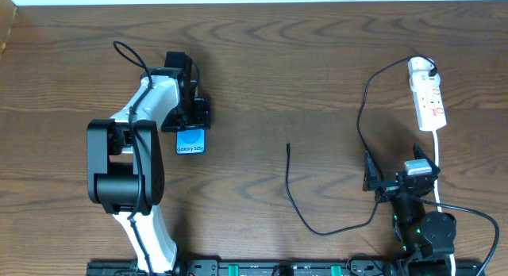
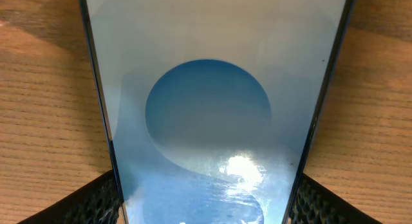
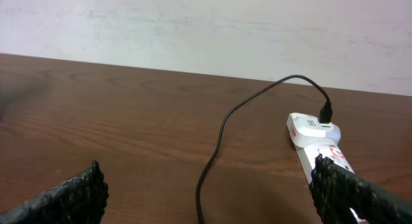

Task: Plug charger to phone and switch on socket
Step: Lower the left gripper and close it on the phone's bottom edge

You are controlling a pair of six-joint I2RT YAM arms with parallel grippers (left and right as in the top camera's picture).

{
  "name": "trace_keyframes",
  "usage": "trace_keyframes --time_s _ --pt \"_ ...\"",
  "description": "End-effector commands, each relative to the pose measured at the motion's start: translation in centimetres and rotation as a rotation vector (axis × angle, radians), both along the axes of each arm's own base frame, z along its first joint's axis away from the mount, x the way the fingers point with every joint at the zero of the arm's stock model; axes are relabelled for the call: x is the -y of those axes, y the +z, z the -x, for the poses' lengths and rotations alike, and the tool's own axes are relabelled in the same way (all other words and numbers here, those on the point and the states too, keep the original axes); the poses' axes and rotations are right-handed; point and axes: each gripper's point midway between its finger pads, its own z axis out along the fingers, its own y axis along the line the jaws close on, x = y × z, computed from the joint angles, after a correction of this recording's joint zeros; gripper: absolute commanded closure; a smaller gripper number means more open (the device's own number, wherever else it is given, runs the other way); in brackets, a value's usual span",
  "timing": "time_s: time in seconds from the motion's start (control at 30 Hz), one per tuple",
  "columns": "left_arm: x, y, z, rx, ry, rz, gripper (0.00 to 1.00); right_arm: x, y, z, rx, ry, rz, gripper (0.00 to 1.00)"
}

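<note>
The phone (image 1: 190, 141) lies flat on the table left of centre, its light blue screen up. My left gripper (image 1: 190, 123) is over its far end. In the left wrist view the phone (image 2: 206, 102) fills the frame and both fingers of the gripper (image 2: 206, 201) press its side edges. The charger cable (image 1: 317, 231) runs from the socket (image 1: 427, 93) at the far right, loops toward the front, and ends in a free plug tip (image 1: 288, 147) at mid-table. My right gripper (image 1: 399, 177) is open and empty near the front right. The cable (image 3: 222, 127) passes between its fingers (image 3: 207, 169), with the socket (image 3: 314, 137) ahead to the right.
The socket's thicker white cord (image 1: 439, 161) runs down the right side past my right arm. The table's far edge meets a pale wall (image 3: 206, 24). A black rail (image 1: 262, 268) lines the front edge.
</note>
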Motion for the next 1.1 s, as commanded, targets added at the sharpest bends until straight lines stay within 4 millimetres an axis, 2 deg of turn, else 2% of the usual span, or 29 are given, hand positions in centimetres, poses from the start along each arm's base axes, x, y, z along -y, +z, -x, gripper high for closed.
trace_keyframes --time_s 0.0,0.37,0.5,0.63,0.7,0.83,0.87,1.07 --pt "-0.67 -1.17 0.98 -0.033 -0.002 -0.030 0.23 -0.01 -0.02 0.03 0.003 -0.001 0.013 0.01" --pt "-0.67 -1.23 0.99 -0.032 -0.002 -0.030 0.30 -0.01 -0.02 0.03 0.003 -0.001 0.013 0.01" --pt "-0.67 -1.23 0.98 -0.032 -0.002 -0.030 0.35 -0.01 -0.02 0.03 0.003 -0.001 0.013 0.01" --pt "-0.66 -1.24 1.00 -0.032 -0.002 -0.030 0.46 -0.01 -0.02 0.03 0.003 -0.001 0.013 0.01" --pt "-0.66 -1.24 1.00 -0.032 -0.002 -0.030 0.57 -0.01 -0.02 0.03 0.003 -0.001 0.013 0.01" --pt "-0.67 -1.24 1.00 -0.032 -0.002 -0.030 0.90 -0.01 -0.02 0.03 0.003 -0.001 0.013 0.01" --pt "-0.66 -1.24 0.99 -0.032 -0.002 -0.030 0.92 -0.01 -0.02 0.03 0.003 -0.001 0.013 0.01" --pt "-0.67 -1.24 1.01 -0.033 -0.002 -0.030 0.93 -0.01 -0.02 0.03 0.003 -0.001 0.013 0.01"
